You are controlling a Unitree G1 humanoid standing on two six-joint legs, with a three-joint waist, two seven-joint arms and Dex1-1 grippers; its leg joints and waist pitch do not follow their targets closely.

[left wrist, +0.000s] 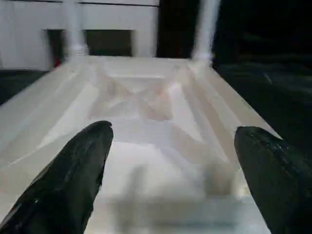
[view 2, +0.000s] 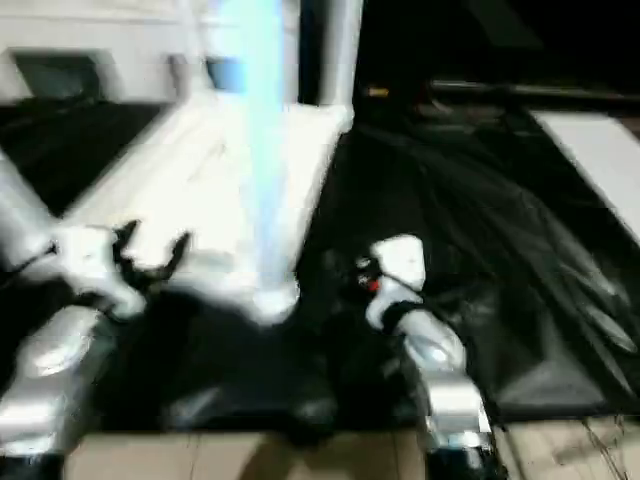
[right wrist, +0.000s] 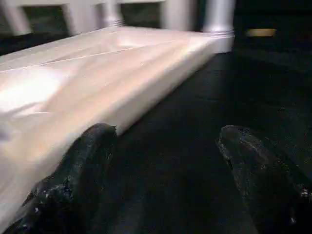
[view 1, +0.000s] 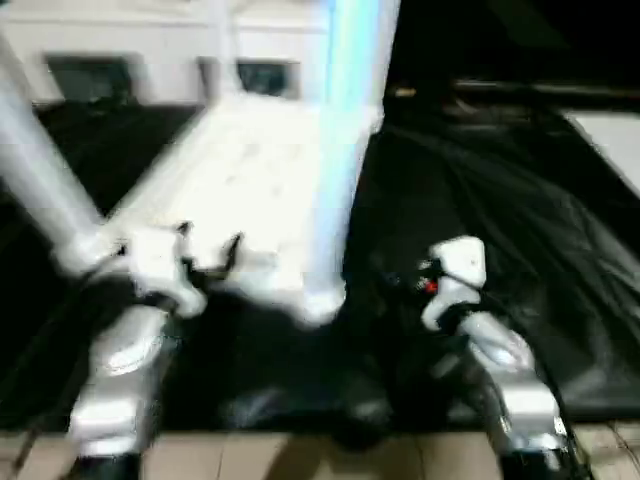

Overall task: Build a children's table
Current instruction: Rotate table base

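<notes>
The children's table lies upside down on a black cloth, its white tabletop (view 1: 250, 170) showing the ribbed underside (left wrist: 146, 102). One white leg (view 1: 340, 180) stands at the near right corner. Another leg (view 1: 40, 180) slants up from the near left corner. Two far legs (left wrist: 73, 29) (left wrist: 204, 29) stand at the back corners. My left gripper (view 1: 210, 255) is open just in front of the tabletop's near edge, nothing between its fingers (left wrist: 73, 175). My right gripper (right wrist: 165, 136) is open low over the cloth, beside the tabletop's right side, its fingers (right wrist: 83, 170) empty.
A black cloth (view 1: 480, 200) covers the work area. A white cabinet (view 1: 150, 40) with dark glass doors stands behind the table. A flat white board (view 1: 610, 135) lies at the far right. Tiled floor (view 1: 300, 455) shows along the near edge.
</notes>
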